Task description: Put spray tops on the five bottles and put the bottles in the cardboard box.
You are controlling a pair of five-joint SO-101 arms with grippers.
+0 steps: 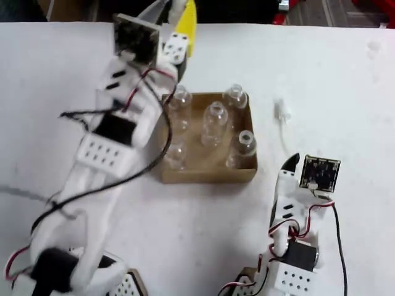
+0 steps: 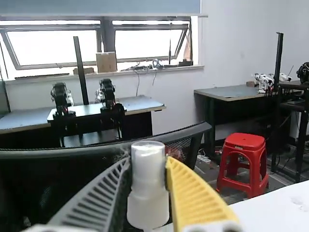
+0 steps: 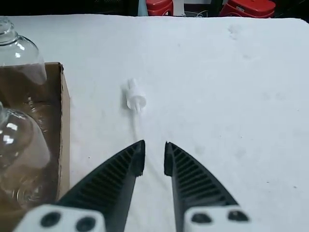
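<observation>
Five bottles [image 1: 215, 120] stand in the box [image 1: 210, 174], so the left gripper [image 2: 147, 162], clamped on a top [image 2: 147, 193] beyond the box, should bring it plumb over one neck before lowering, while the right gripper [image 3: 154, 157], jaws barely parted, sits near a second top [image 3: 133, 96].

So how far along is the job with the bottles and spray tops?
Done: five bottles stand in the cardboard box, apparently all without tops. In hand: the left hand grips one spray top. Left: fitting the tops; a second spray top lies on the table before the open right hand.
</observation>
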